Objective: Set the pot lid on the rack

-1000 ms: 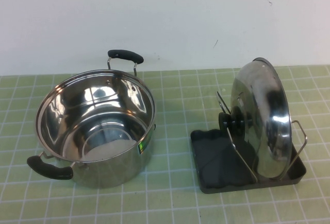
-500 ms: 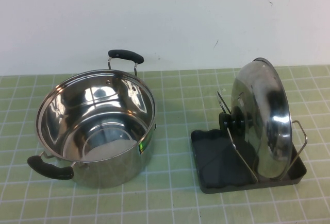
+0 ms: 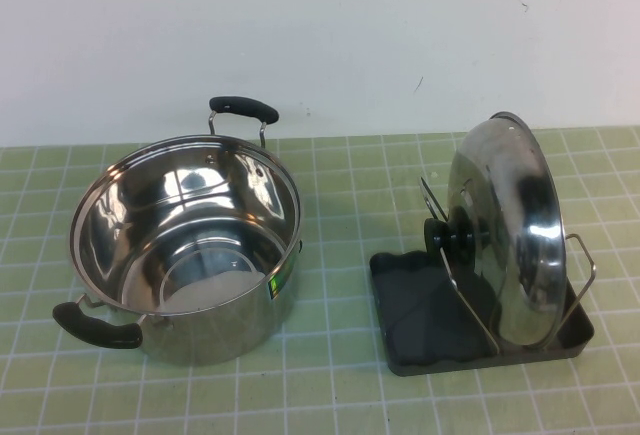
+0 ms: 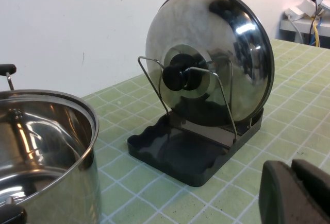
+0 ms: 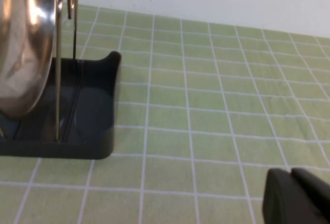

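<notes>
The shiny pot lid (image 3: 510, 235) stands on edge in the dark grey rack (image 3: 425, 340) at the right of the table, its black knob (image 3: 450, 238) facing the pot and leaning against a wire loop (image 3: 465, 290). In the left wrist view the lid (image 4: 216, 49) and the rack (image 4: 180, 149) show beyond my left gripper (image 4: 295, 188), which is shut, empty and apart from them. In the right wrist view the lid's edge (image 5: 23, 44) and the rack (image 5: 77, 126) show to one side of my right gripper (image 5: 294, 195), which is shut and empty. Neither gripper shows in the high view.
An open steel pot (image 3: 185, 245) with two black handles stands at the left of the green tiled table (image 3: 340, 395); it also shows in the left wrist view (image 4: 41, 152). A white wall (image 3: 320, 35) bounds the far side. Cables and plugs (image 4: 309, 13) lie far off.
</notes>
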